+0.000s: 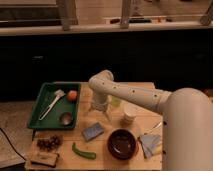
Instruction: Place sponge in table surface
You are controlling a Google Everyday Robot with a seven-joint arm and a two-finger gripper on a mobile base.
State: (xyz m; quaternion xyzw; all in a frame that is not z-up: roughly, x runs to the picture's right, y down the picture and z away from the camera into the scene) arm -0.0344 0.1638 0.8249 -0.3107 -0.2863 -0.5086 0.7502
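A blue-grey sponge [93, 131] lies flat on the wooden table [135, 91], near the middle front. My gripper [100, 109] hangs from the white arm just above and behind the sponge, a short way off it. It holds nothing that I can see.
A green tray [46, 92] at the left holds an orange, a brush and a small metal cup. A dark bowl [122, 143], a white cup [129, 115], a green pepper [83, 151], a blue cloth [150, 144], grapes [48, 143] and a snack bar [43, 159] lie on the table.
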